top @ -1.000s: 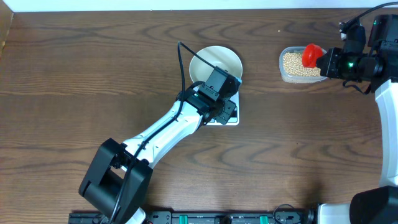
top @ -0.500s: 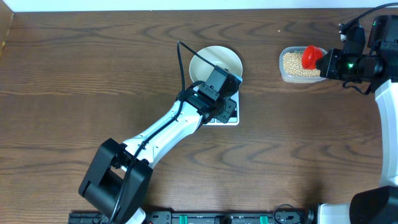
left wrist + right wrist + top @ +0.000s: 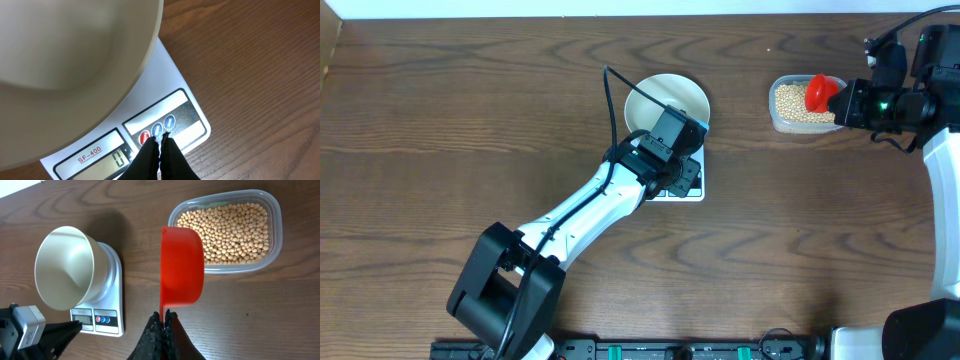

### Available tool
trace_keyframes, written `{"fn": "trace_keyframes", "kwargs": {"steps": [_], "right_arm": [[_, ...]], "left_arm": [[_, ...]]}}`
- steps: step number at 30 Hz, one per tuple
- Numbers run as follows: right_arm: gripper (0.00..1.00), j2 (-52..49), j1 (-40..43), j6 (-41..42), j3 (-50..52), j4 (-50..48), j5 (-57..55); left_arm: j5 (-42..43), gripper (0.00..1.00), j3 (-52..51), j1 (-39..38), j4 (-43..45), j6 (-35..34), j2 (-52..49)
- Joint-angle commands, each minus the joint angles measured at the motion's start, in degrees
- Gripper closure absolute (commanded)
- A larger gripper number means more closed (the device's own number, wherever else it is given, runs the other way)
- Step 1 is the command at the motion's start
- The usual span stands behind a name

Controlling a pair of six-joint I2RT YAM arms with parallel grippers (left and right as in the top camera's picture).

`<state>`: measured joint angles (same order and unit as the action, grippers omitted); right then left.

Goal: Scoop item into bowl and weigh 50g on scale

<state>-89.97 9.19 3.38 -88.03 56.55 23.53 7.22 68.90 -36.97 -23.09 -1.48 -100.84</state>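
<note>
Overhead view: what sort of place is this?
Likely a robotics lab bench, not a home kitchen: a white robot arm at a wood table, with a kitchen scale, bowl and beans set out on it.

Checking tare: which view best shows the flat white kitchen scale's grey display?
Left wrist: the grey display is close, its digit legible, beside the shut left tool. Right wrist shows it tiny, unreadable. Overhead, the left arm covers it.
</note>
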Motion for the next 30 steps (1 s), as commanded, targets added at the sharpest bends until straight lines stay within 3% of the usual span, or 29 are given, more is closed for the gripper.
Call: {"fn": "trace_keyframes", "kwargs": {"steps": [1, 25, 30], "right_arm": [[0.99, 1.25, 0.24, -0.92, -1.18, 0.66, -0.04], [0.99, 1.25, 0.24, -0.9, -1.18, 1.77, -0.09], [0.99, 1.25, 0.24, -0.9, -1.18, 2.36, -0.07]], "left_arm": [[0.33, 0.93, 0.44, 0.28, 0.04, -0.28, 0.57], [0.33, 0.93, 0.46, 0.31, -0.17, -0.28, 5.73], [7.98, 0.93, 0.63, 2.82, -0.44, -0.28, 7.65]]}}
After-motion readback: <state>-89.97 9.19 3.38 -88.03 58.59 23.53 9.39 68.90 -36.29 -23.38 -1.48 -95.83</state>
